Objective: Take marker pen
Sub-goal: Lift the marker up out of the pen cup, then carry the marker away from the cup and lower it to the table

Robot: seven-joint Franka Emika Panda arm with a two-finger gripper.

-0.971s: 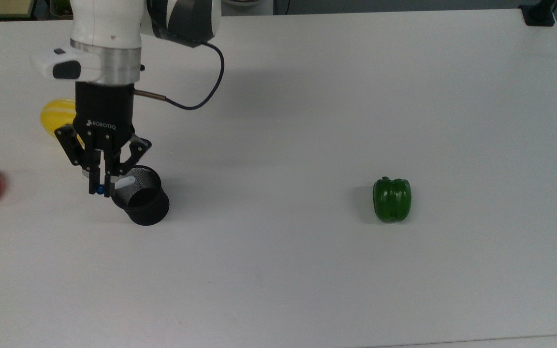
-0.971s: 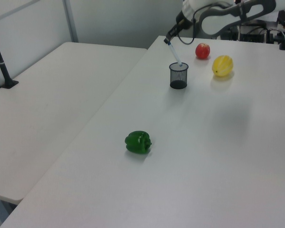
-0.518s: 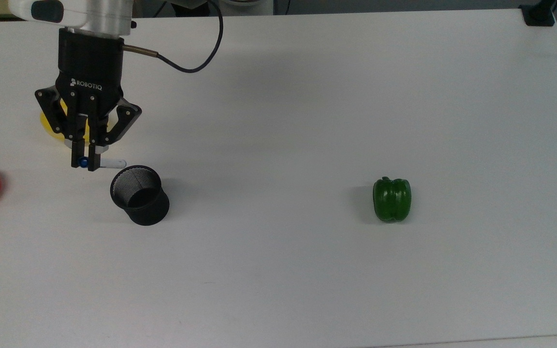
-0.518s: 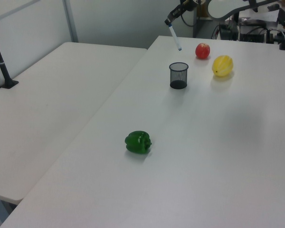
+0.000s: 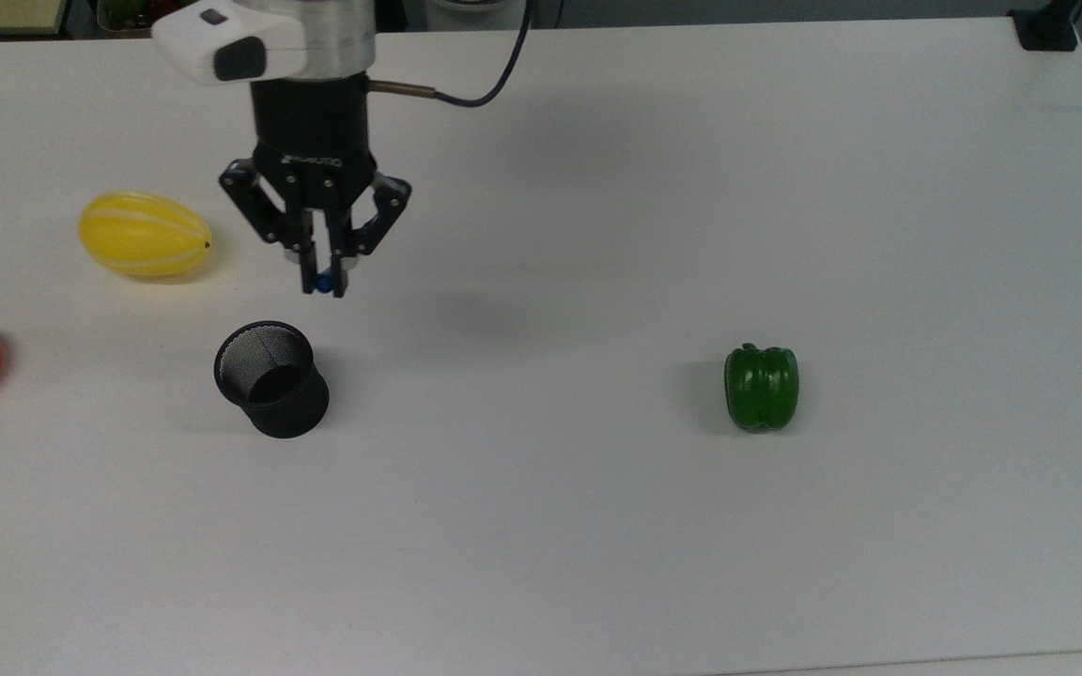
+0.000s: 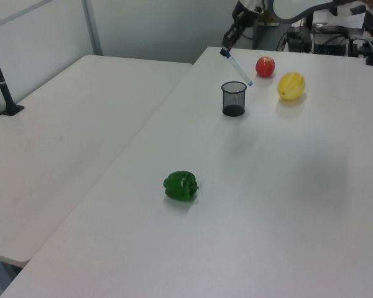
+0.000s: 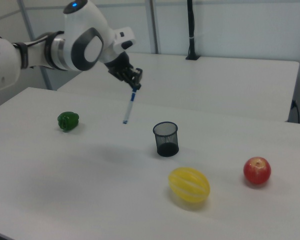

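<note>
Two white tables (image 6: 81,143) side by side; pale wall panels (image 7: 230,25); black post (image 7: 191,30) behind.

pincer (image 5: 324,281) moved to the top view's right | marker pen (image 7: 128,108) lifted out of cup (image 5: 272,378) — yellow fruit (image 5: 144,234) uncovered

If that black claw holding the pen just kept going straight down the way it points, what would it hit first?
Probably bare white table. The black two-finger gripper, shut on the slim white, blue-capped marker pen, points down beside the black mesh cup, apparently not over it; depth is uncertain, and the pen's tip would land first.
</note>
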